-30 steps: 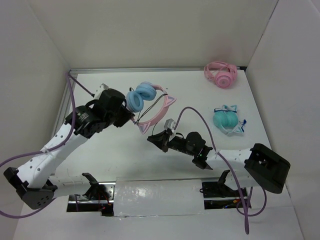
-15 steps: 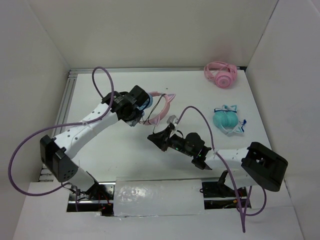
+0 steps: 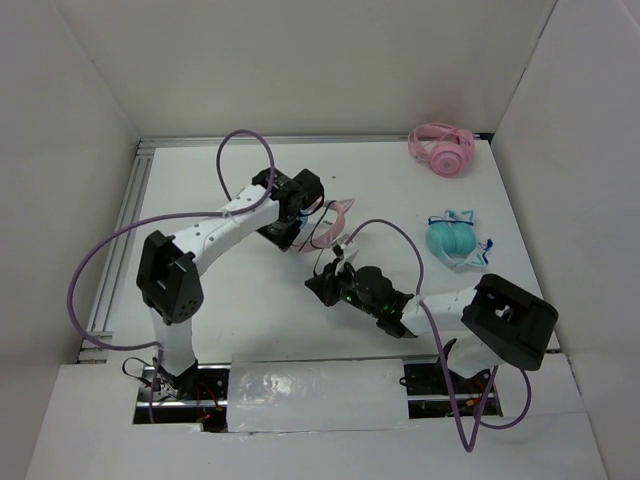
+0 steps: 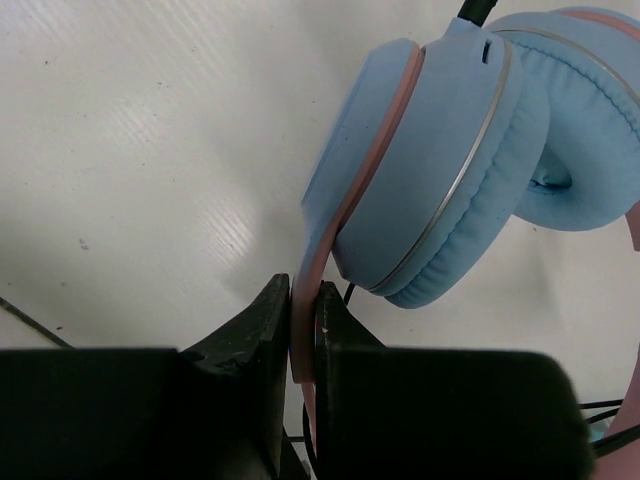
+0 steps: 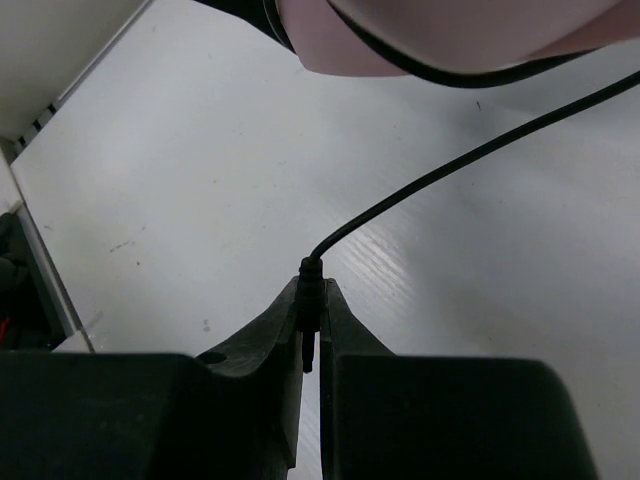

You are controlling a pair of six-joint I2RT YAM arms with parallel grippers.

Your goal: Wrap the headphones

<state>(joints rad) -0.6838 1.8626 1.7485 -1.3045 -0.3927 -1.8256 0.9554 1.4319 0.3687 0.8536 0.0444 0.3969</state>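
While left pincer (image 4: 302,300) clamps headphones (image 4: 440,170), right pincer (image 5: 311,300) pinches cable (image 5: 450,168).

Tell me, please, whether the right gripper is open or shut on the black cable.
Shut on the cable: the right wrist view shows the right gripper pinching its plug end, the rest running toward the headphones.

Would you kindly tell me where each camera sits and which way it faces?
Top external: above and behind the arms, looking down at the table; both arms show, left gripper and right gripper by the headphones.
Left wrist: on the left arm, looking past its gripper, shut on the headphones' pink band beside a blue ear cup.
Right wrist: on the right arm, looking past its gripper, shut on the black cable.
Shared: the headphones appear in all three.
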